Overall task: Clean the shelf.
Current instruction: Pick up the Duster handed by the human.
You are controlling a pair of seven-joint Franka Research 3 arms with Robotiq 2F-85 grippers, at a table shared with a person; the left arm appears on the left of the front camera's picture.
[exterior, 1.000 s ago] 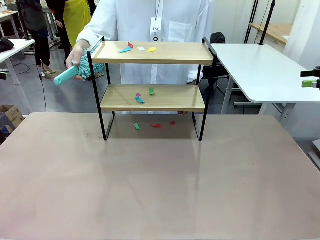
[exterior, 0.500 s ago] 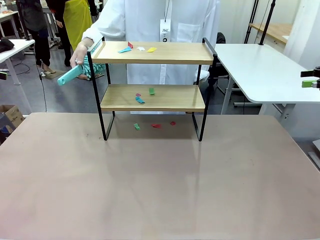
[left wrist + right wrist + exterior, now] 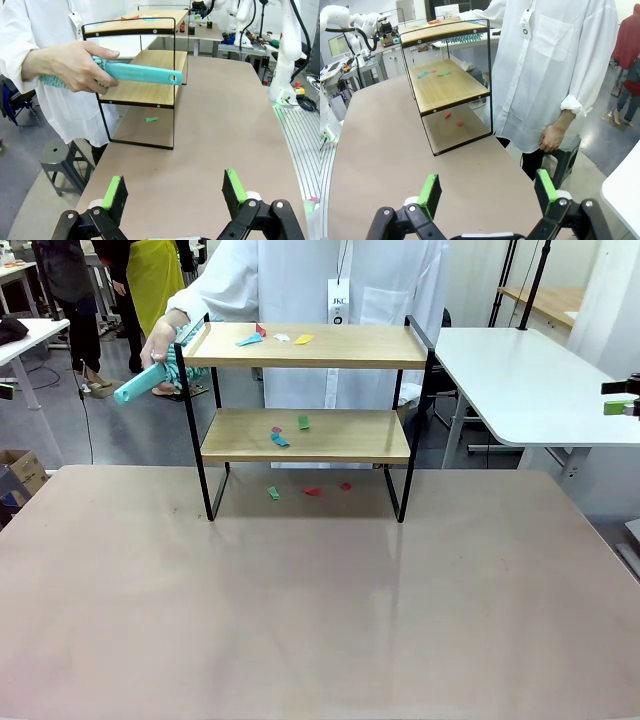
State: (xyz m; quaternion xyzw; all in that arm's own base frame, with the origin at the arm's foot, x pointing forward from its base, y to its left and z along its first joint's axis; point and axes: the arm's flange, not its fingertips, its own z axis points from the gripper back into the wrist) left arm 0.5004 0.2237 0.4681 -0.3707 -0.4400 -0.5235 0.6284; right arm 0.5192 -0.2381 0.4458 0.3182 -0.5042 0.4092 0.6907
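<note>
Tabletop (image 3: 320, 600) in tan is stretching across the room, the shelf (image 3: 330, 345) standing at its far middle with coloured scraps (image 3: 302, 422) on both boards, and a white table (image 3: 520, 380) sitting far right. The person's hand (image 3: 160, 338) is holding the teal brush (image 3: 135, 388) higher than a second ago, beside the shelf's left rail. Left gripper (image 3: 173, 187) and right gripper (image 3: 487, 187) are hanging with fingers spread wide, gripping nothing.

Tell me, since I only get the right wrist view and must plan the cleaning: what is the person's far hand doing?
Observer: That hand holds a teal duster beside the shelf, at its end on the robot's left.
Operator: What lies on the top board?
Observer: Four small scraps near that end: teal, red, white, yellow.
Operator: And the left gripper?
Observer: The left gripper is open, empty, above the tan tabletop.
</note>
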